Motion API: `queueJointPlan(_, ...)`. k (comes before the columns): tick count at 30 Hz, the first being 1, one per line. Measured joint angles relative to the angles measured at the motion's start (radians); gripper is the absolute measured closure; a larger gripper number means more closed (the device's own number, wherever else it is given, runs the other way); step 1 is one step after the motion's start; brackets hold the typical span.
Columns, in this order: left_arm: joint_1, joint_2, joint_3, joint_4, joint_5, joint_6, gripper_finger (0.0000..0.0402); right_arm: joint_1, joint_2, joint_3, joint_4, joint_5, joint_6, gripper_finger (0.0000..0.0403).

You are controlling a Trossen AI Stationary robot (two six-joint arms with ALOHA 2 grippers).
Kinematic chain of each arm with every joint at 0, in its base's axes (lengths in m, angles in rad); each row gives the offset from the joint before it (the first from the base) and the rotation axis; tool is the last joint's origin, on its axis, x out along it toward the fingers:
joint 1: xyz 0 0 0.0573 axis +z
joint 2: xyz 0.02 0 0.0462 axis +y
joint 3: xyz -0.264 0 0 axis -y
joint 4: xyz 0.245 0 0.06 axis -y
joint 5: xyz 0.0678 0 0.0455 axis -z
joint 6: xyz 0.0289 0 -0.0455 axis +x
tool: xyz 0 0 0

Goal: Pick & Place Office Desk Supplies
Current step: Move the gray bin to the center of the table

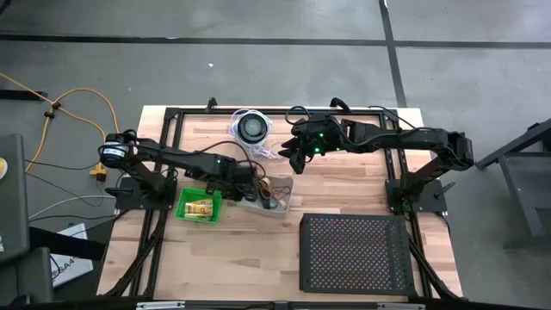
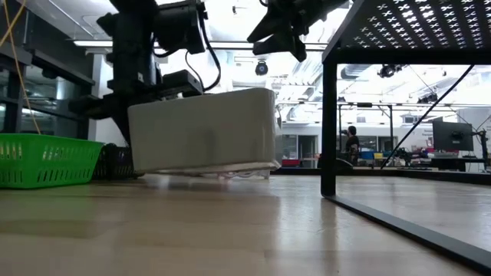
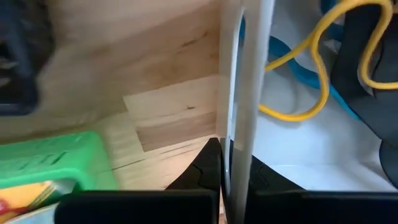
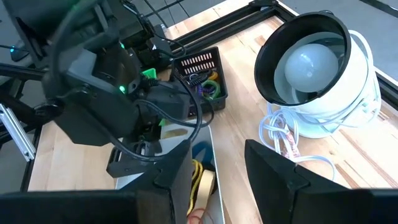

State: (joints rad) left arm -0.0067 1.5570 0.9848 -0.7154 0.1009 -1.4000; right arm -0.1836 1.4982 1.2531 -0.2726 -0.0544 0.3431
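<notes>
Inside white bin (image 3: 245,93), yellow rubber-band loop (image 3: 323,68)

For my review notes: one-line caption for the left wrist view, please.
Left gripper shut on the white bin's wall, yellow loop inside, green basket alongside.

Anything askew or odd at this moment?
Yes: the white bin looks tilted, one end raised off the table, because the left gripper is shut on its wall. The right gripper hangs open above it, holding nothing.
</notes>
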Motion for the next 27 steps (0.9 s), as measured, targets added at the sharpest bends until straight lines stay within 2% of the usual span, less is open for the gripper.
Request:
queueJointPlan(6, -0.012, 0.0, 0.075, -0.138, -0.065, -0.006, 0.04, 0.0, 0.0, 0.0, 0.0, 0.0, 0.0, 0.0266)
queueJointPlan(15, -0.041, 0.068, 0.077, -0.147, -0.089, -0.038, 0.04, 0.0, 0.0, 0.0, 0.001, 0.0, 0.0, 0.0266)
queueJointPlan(27, -0.041, 0.073, 0.077, -0.142, -0.079, -0.038, 0.04, 0.0, 0.0, 0.0, 0.002, 0.0, 0.0, 0.0266)
